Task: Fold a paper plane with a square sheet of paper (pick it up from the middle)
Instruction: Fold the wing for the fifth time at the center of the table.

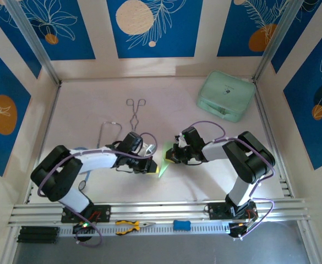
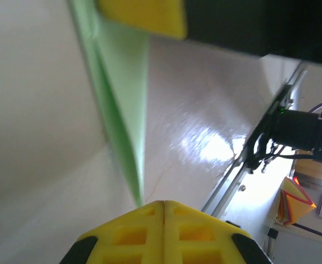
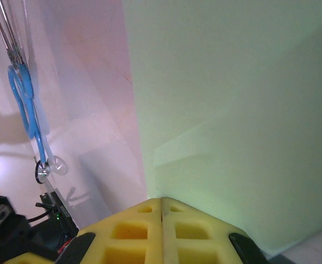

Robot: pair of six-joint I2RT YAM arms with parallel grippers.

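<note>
Left hand (image 1: 149, 165) was pressed together, pinching the pointed end of the folded green paper (image 1: 162, 166). Right hand (image 1: 171, 155) was also pressed together, pinching the paper's other side; the right wrist view showed a crease across it. Paper sat between the two hands, mid-counter (image 1: 83, 104), toward the front. Tongs (image 1: 135, 113) lay behind the left arm and a stethoscope (image 3: 33, 122) lay near it. Mint case (image 1: 225, 96) was in the far right corner, well apart. Pliers (image 1: 130, 224) lay on the front rail (image 1: 205, 212).
</note>
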